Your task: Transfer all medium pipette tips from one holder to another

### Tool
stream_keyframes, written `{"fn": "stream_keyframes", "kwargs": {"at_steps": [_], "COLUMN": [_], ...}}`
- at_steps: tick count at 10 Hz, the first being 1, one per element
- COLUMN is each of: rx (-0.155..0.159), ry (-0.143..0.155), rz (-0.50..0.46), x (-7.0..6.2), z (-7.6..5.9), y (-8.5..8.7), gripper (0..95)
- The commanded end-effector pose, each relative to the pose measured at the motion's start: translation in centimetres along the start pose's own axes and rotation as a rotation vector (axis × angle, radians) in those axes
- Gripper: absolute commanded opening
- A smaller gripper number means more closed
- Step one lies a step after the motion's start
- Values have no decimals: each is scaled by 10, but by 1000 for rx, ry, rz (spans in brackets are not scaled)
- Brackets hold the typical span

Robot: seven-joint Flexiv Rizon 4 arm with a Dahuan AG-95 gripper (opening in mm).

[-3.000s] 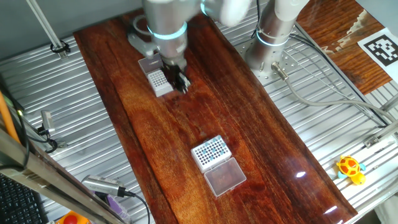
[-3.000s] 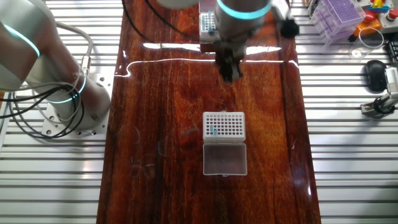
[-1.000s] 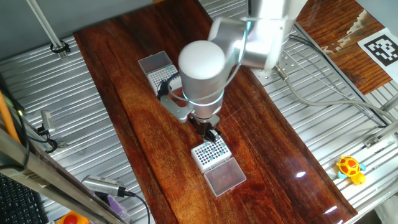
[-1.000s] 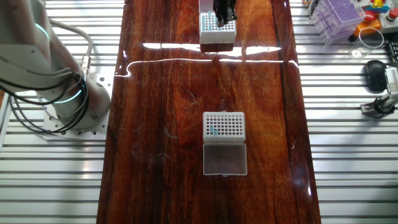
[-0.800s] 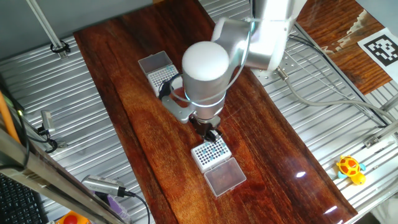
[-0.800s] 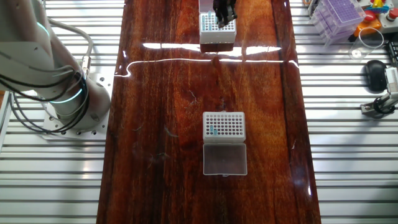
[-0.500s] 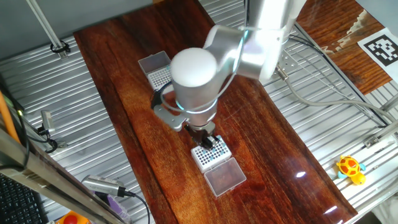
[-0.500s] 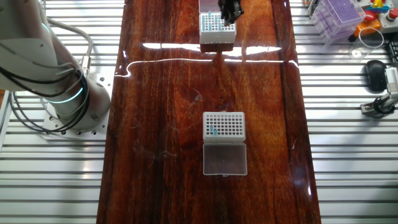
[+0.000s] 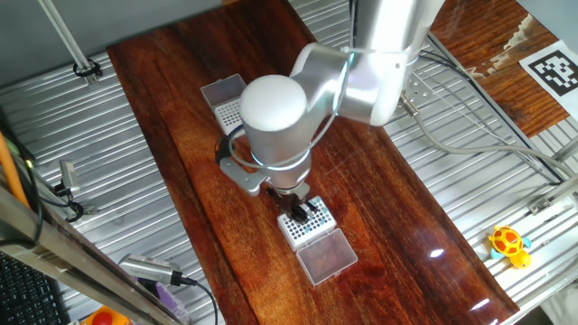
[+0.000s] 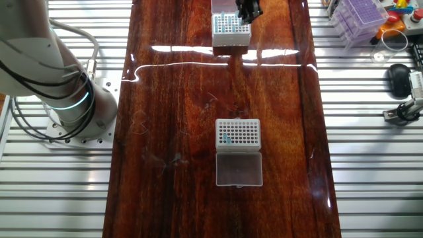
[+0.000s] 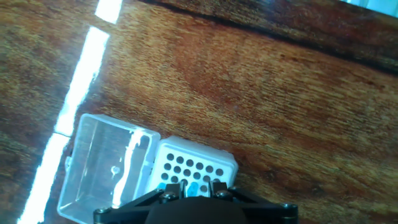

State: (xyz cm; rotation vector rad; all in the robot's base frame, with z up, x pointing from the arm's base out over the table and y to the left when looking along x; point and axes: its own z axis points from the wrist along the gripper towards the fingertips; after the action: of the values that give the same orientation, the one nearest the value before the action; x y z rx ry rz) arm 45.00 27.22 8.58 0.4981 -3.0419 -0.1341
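"Item one?"

"Dark two-finger gripper on the silver arm. It hung directly above the white perforated tip box, fingers pointing down at the box's grid of holes."

"How did the fingers stand?"

"Drawn close together, with a single teal-blue plastic cone tip pinched between them in the hand view. That tip sat right over the white box's top, near the middle of the grid. Whether its point had entered a hole, I couldn't tell."

"Item two?"

"Clear plastic hinged lid, lying open and flat, joined to one side of that white box."

"Item three?"

"A second white perforated box, well apart from the first along the reddish-brown wooden board. It held a few medium pipette tips, small blue dots at one side of its grid. Its own clear lid lay open on the side facing away from the first box."

"Anything between the two boxes?"

"Only bare board."
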Motion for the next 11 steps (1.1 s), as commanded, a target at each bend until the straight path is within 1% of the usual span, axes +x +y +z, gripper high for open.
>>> {"fn": "stream_keyframes", "kwargs": {"at_steps": [1,3,4,6,8,10,11], "rx": [4,6,6,9,8,7,8], "ry": [2,1,0,0,3,8,11], "rz": [0,-1,-2,-2,-4,-7,-9], "x": [1,1,1,0,0,1,3], "z": [3,6,7,9,7,-1,-8], "y": [-1,-1,-1,-1,-1,1,1], "gripper": [190,190,0,0,0,0,0]}}
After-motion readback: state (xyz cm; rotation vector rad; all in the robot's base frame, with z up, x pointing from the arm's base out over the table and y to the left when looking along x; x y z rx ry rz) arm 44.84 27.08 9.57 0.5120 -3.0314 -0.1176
